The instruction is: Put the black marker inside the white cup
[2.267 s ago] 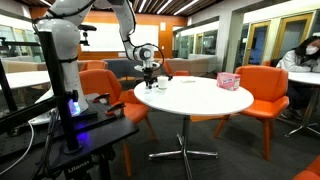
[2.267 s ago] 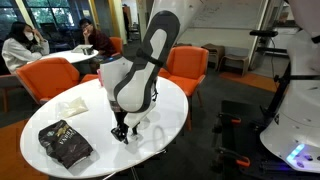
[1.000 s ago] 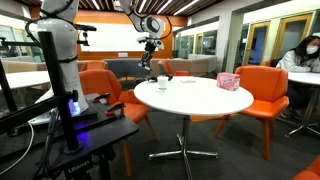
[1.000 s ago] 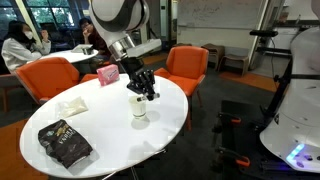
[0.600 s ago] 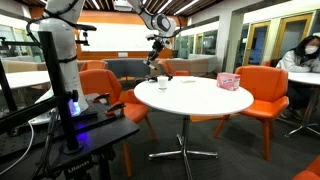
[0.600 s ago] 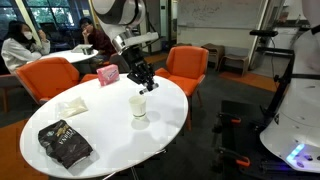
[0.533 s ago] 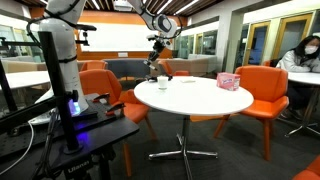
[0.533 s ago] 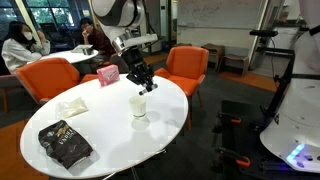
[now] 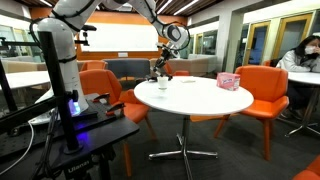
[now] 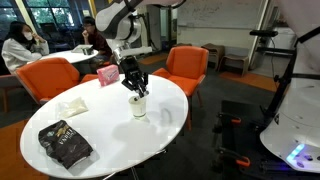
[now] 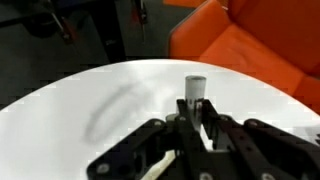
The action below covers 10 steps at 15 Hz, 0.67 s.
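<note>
The white cup (image 10: 138, 106) stands on the round white table (image 10: 112, 150); it also shows in an exterior view (image 9: 161, 85). My gripper (image 10: 134, 84) hangs just above the cup, also seen in an exterior view (image 9: 158, 70). In the wrist view the gripper (image 11: 195, 114) is shut on the black marker (image 11: 195, 89), whose pale end sticks out between the fingers over the white table top (image 11: 90, 100). The cup itself is hidden in the wrist view.
A pink patterned box (image 9: 229, 80) stands at the table's far side, also in an exterior view (image 10: 107, 75). A dark snack bag (image 10: 65, 143) and a white napkin (image 10: 72, 104) lie on the table. Orange chairs (image 10: 186, 66) ring it.
My gripper rose from the table beside the cup with the marker and moved over the cup. The cup has not moved.
</note>
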Each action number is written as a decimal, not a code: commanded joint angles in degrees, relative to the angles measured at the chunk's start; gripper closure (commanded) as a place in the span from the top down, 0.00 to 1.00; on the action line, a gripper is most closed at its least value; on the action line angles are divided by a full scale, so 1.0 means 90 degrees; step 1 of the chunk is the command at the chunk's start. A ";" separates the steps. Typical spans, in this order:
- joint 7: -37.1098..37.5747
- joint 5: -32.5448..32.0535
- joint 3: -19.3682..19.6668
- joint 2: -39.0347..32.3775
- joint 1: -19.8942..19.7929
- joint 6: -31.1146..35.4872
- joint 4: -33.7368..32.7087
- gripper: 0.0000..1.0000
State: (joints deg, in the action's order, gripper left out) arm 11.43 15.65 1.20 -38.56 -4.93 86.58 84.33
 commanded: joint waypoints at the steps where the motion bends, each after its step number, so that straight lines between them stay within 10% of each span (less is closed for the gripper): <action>1: 0.0076 0.0368 0.0049 -0.0394 -0.0163 -0.0390 -0.0556 0.05; 10: 0.0281 0.1463 0.0038 -0.0903 -0.0673 -0.0324 -0.0904 0.05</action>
State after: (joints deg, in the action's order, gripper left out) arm 11.61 25.73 1.50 -45.17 -10.17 86.17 78.51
